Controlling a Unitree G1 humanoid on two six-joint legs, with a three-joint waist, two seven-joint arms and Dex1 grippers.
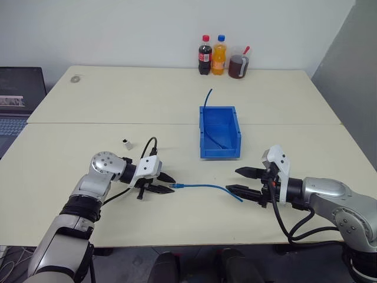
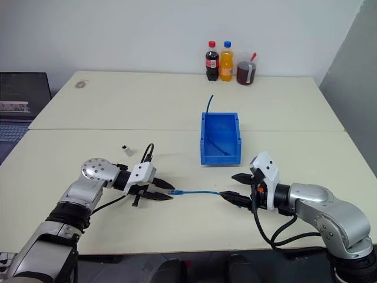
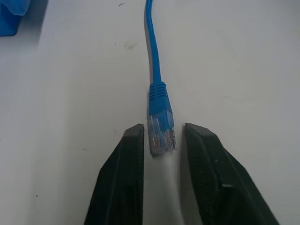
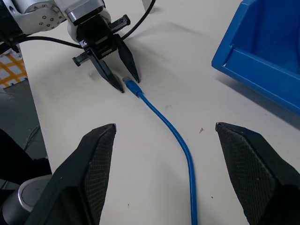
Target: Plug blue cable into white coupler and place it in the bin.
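1. We find the cable (image 1: 203,187) lying lower centre of the frame, long axis left-right, its plug (image 3: 161,132) between the left gripper (image 1: 166,183) fingers, narrowed but not yet pinching.
2. We see the right gripper (image 1: 245,181) spread wide at the far end; the bin (image 1: 219,131) sits above; the coupler (image 1: 126,143) is upper left.
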